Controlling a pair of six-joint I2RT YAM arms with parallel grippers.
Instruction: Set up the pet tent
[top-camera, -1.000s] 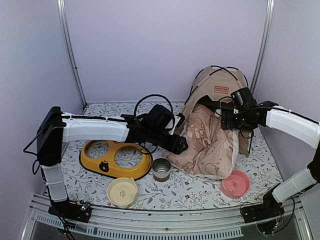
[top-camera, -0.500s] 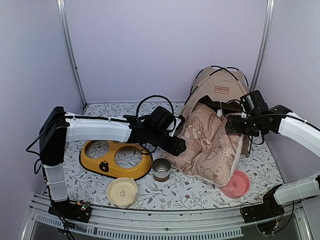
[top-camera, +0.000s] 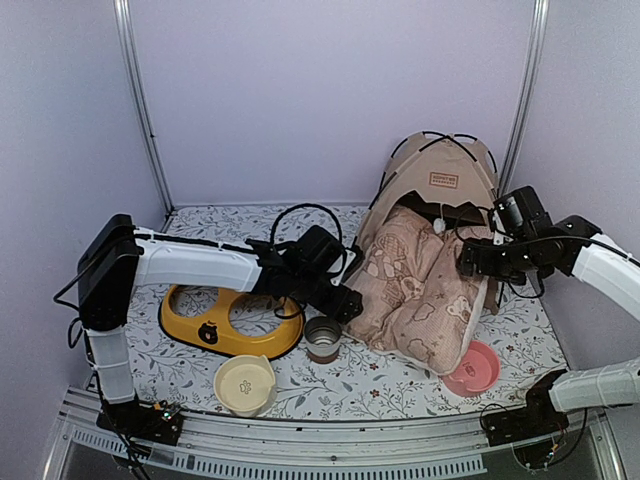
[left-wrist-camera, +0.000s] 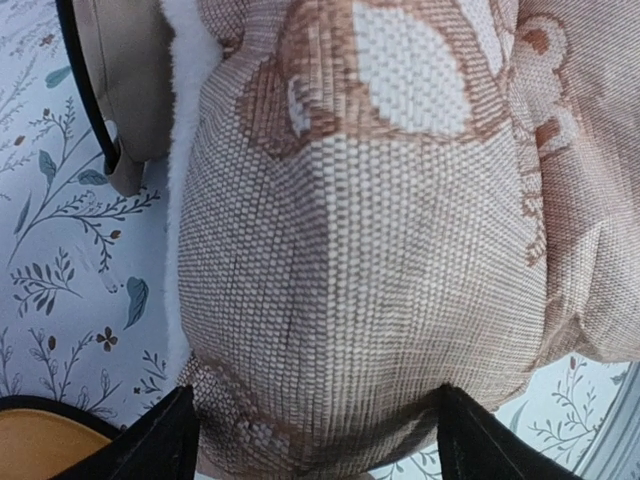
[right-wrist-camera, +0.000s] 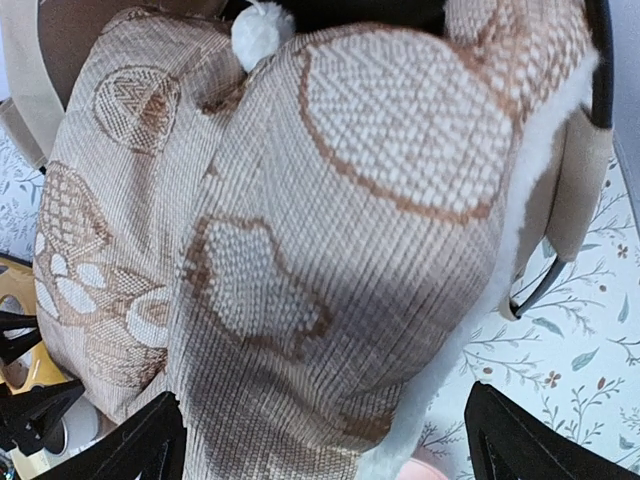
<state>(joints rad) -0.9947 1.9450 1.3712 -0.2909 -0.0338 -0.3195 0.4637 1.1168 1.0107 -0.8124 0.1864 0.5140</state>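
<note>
Pet tent (top-camera: 462, 160) stands upright at the back right of the table (top-camera: 400, 385), its black poles (top-camera: 428, 137) arched over the top and the patterned cushion (top-camera: 415, 285) spilling out of its mouth onto the tabletop. The left gripper (top-camera: 343, 300) hovers with jaws spread wide just beside the cushion's left edge. The right gripper (top-camera: 470, 262), equally wide, faces its right flank. Neither of the 2 has hold of anything. The step in hand looks like tucking the cushion inside. To do it well, pinch the thick padded edge rather than loose cover, work both sides together, keep clear of the pom-pom (top-camera: 439, 227), and avoid shoving the light tent backwards.
</note>
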